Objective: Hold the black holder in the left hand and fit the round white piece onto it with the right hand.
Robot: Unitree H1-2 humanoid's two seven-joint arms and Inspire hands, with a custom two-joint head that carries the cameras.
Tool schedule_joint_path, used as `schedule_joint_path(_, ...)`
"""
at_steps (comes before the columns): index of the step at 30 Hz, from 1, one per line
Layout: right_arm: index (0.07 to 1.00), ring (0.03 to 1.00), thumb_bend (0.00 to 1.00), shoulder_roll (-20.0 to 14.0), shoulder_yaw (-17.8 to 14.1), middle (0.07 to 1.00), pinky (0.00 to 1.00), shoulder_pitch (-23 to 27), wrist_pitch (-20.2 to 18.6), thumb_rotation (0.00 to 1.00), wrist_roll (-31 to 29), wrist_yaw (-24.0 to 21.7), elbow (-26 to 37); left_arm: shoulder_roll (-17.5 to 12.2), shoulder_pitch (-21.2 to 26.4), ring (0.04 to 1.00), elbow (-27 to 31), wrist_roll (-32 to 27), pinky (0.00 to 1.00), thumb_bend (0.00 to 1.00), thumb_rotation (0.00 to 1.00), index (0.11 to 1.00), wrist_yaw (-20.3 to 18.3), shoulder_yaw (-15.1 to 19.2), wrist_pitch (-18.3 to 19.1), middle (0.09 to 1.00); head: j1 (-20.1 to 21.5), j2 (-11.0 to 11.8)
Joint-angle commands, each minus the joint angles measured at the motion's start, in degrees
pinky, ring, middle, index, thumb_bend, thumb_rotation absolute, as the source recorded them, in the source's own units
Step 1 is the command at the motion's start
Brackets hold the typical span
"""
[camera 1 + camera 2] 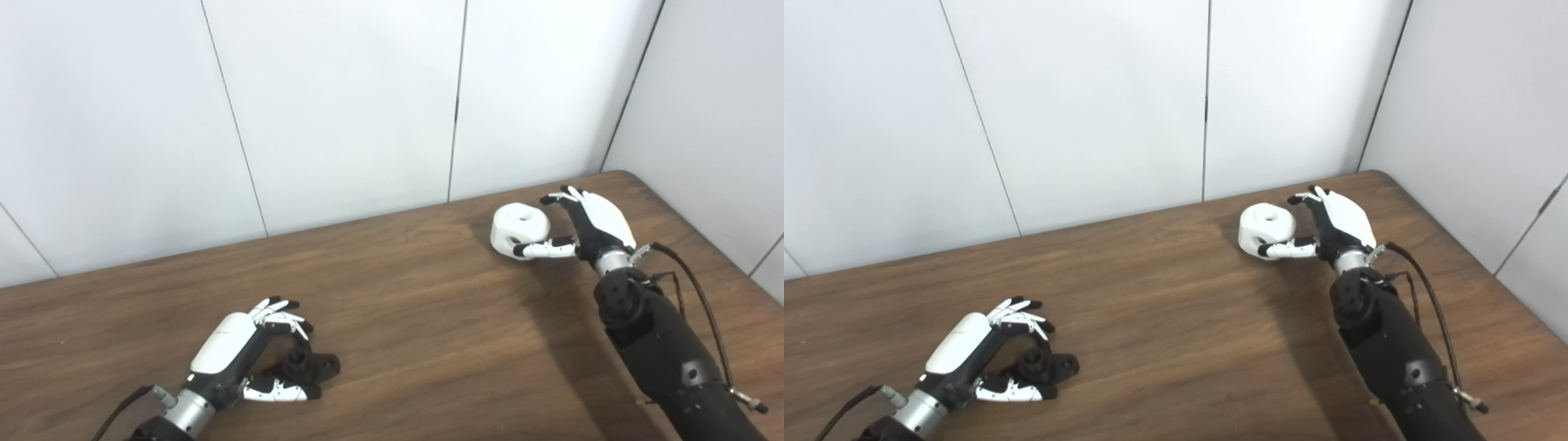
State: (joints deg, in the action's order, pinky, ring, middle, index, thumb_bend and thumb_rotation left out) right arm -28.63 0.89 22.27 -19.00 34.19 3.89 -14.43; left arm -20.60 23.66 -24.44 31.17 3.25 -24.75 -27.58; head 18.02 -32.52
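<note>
The black holder (309,366) lies on the wooden table (416,318) at the front left. My left hand (236,349) cups it: the fingers (283,317) arch over its far side and the thumb runs along its near side, without a clear grip. The round white piece (519,228), with a hole in its top, sits on the table at the back right. My right hand (591,223) is open around its right side. The thumb lies against the piece's near face, and the fingertips (556,198) hover just off its far rim.
White wall panels (343,104) stand close behind the table's far edge and along its right side. A cable (698,294) loops off my right forearm. Bare wood lies between the two hands.
</note>
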Motion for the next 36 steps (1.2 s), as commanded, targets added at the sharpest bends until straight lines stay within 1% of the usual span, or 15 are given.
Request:
schedule_joint_path(1,0.792,1.0,0.87,-1.5,-0.3,0.963,0.91,2.8,2.1,0.45,0.1,1.9,0.8,-1.0,-2.2,0.892,-0.7,0.2,0.96,0.52,0.05,0.481,0.0,-0.5,0.7,0.7,-0.1,-0.2)
schedule_joint_path(6,0.801,1.0,0.87,-1.5,0.5,0.965,0.91,3.2,0.1,0.46,0.9,1.0,1.1,-1.1,-2.3,0.897,-0.5,-0.1,0.97,0.52,0.05,0.482,-0.3,-0.5,0.7,0.703,-0.2,-0.3)
schedule_joint_path(9,0.795,1.0,0.87,-1.6,1.0,0.961,0.91,3.4,0.7,0.46,1.0,1.4,0.3,-1.1,-2.4,0.896,-0.2,0.1,0.97,0.52,0.05,0.482,-0.5,-0.3,0.7,0.701,-0.4,-0.3)
schedule_joint_path(13,0.79,1.0,0.87,-1.6,1.6,0.964,0.89,3.8,0.6,0.46,0.9,1.4,-0.5,-1.1,-2.5,0.893,0.2,0.2,0.96,0.52,0.05,0.482,-0.4,-0.1,0.7,0.701,-0.4,-0.4)
schedule_joint_path(18,0.784,1.0,0.87,-0.9,1.6,0.962,0.9,3.9,1.1,0.44,0.4,2.2,-1.3,-0.9,-2.8,0.894,0.8,0.1,0.96,0.52,0.05,0.482,-0.9,0.4,0.7,0.701,-0.9,-0.4)
schedule_joint_path(21,0.784,1.0,0.87,-0.9,2.5,0.961,0.92,4.2,-0.3,0.46,1.5,1.7,-1.5,-0.9,-3.0,0.89,1.2,0.0,0.95,0.52,0.05,0.482,-0.9,0.5,0.7,0.699,-1.1,-0.6)
schedule_joint_path(23,0.784,1.0,0.87,-1.0,3.1,0.959,0.92,4.5,-0.5,0.48,1.9,1.7,-2.2,-0.8,-3.2,0.89,1.6,-0.1,0.95,0.52,0.05,0.482,-1.3,0.9,0.7,0.7,-1.1,-0.6)
schedule_joint_path(26,0.773,1.0,0.86,-1.0,3.9,0.959,0.92,5.0,-0.5,0.47,2.2,1.9,-3.6,-0.7,-3.5,0.894,2.2,-0.3,0.96,0.52,0.05,0.482,-2.2,1.5,0.8,0.703,-1.1,-0.7)
schedule_joint_path(29,0.698,1.0,0.84,-0.9,4.3,0.945,0.89,5.3,2.1,0.44,2.0,4.0,-5.9,-0.6,-3.8,0.897,2.9,-0.5,0.97,0.52,0.05,0.482,-2.9,2.1,0.8,0.704,-1.5,-0.7)
schedule_joint_path(30,0.637,1.0,0.81,-0.6,4.3,0.924,0.89,5.3,3.3,0.39,1.9,5.3,-6.9,-0.6,-4.0,0.897,3.2,-0.5,0.97,0.52,0.05,0.482,-2.9,2.3,0.8,0.705,-1.7,-0.8)
schedule_joint_path(32,0.569,1.0,0.74,-0.1,4.3,0.885,0.94,5.6,4.9,0.33,1.8,7.5,-8.5,-0.6,-4.2,0.894,3.5,-0.4,0.96,0.52,0.05,0.481,-3.0,2.6,0.8,0.703,-1.7,-0.8)
schedule_joint_path(33,0.546,1.0,0.7,0.1,4.4,0.868,0.97,5.7,5.3,0.32,2.0,8.5,-9.0,-0.5,-4.3,0.894,3.5,-0.4,0.96,0.52,0.05,0.481,-3.2,2.7,0.8,0.703,-1.7,-0.8)
schedule_joint_path(36,0.524,1.0,0.67,0.3,4.9,0.837,1.0,6.2,6.5,0.28,2.4,10.5,-9.9,-0.5,-4.3,0.895,3.3,-0.7,0.96,0.52,0.05,0.481,-3.4,3.0,0.8,0.703,-2.0,-0.8)
